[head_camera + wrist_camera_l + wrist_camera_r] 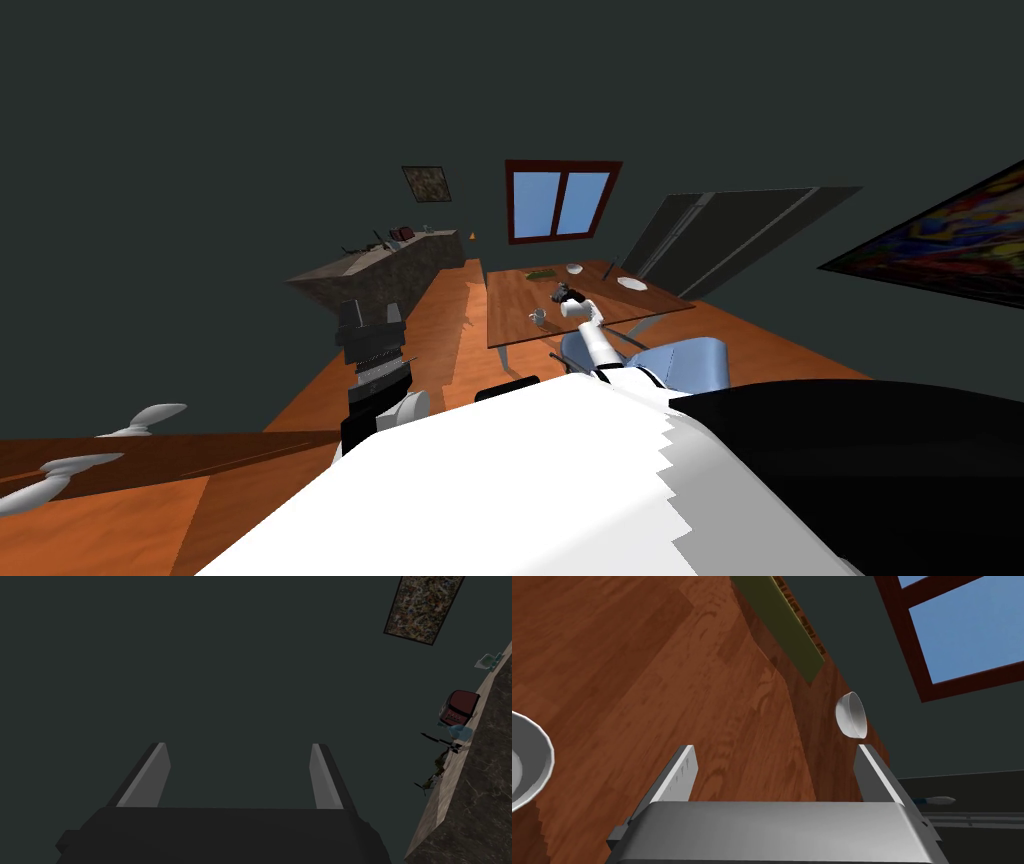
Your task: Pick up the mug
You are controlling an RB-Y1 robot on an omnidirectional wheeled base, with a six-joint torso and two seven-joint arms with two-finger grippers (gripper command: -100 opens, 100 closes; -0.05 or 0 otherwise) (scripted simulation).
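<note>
You're seeing the mug (538, 317) sitting upright on the table (520, 290), near the edge facing the robot. The R gripper (563, 293) is hanging over the table just beside the mug, to its right and a bit farther in, not touching it. In the R wrist view that gripper (774, 748) is holding its fingers (679, 776) wide apart w/ bare wood showing between them, so the mug isn't lying between the fingers. It's pointing past the mug toward the far side, where a white bowl (852, 715) is sitting near one fingertip, and a green mat (792, 621) is lying beyond it; the mug is sitting off to the other finger's side. The L gripper (370, 312) is staying up well away from the table, fingers (150, 776) likewise apart & gripping nothing, facing a dark wall w/ a counter (475, 791) alongside.
</note>
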